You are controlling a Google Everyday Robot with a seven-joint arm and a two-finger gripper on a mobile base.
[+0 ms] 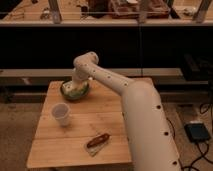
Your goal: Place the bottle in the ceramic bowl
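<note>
A green ceramic bowl stands at the far left of the wooden table. Something pale lies inside the bowl; I cannot tell whether it is the bottle. My white arm reaches from the lower right across the table to the bowl. My gripper hangs at the end of the arm, right over the bowl, with its tip down at the bowl's inside.
A white paper cup stands on the left of the table, in front of the bowl. A brown snack on a wrapper lies near the table's front edge. A dark counter runs behind the table. A black box with cables lies on the floor at right.
</note>
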